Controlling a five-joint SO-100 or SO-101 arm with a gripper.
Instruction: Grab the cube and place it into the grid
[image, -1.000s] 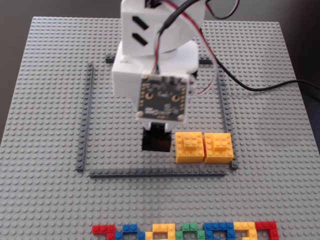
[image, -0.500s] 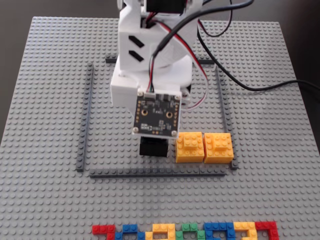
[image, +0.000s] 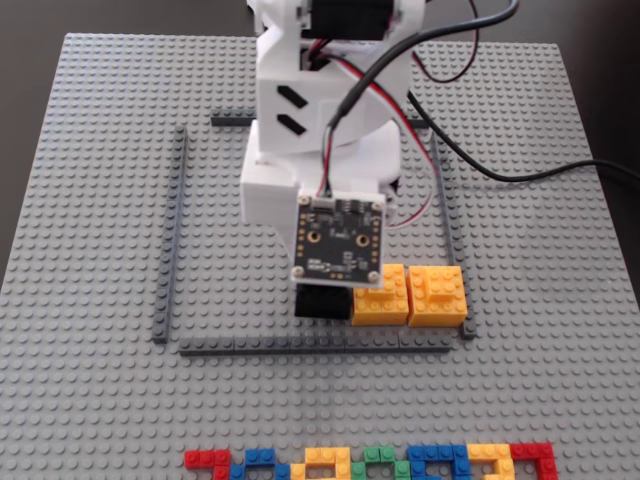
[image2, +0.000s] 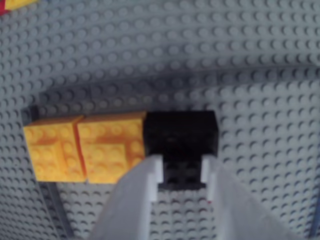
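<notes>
Wrist view shows the white two-finger gripper (image2: 182, 172) narrowly parted astride the small black studded toy-brick cube (image2: 181, 134) – seated inside the strip-outlined grey baseplate grid (image: 230, 250) beside two yellow-orange bricks (image2: 85, 146) – so placement is judged done, and release and lift are called for.

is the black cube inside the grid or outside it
Inside: the cube sits within the grid, beside the yellow blocks.
</notes>
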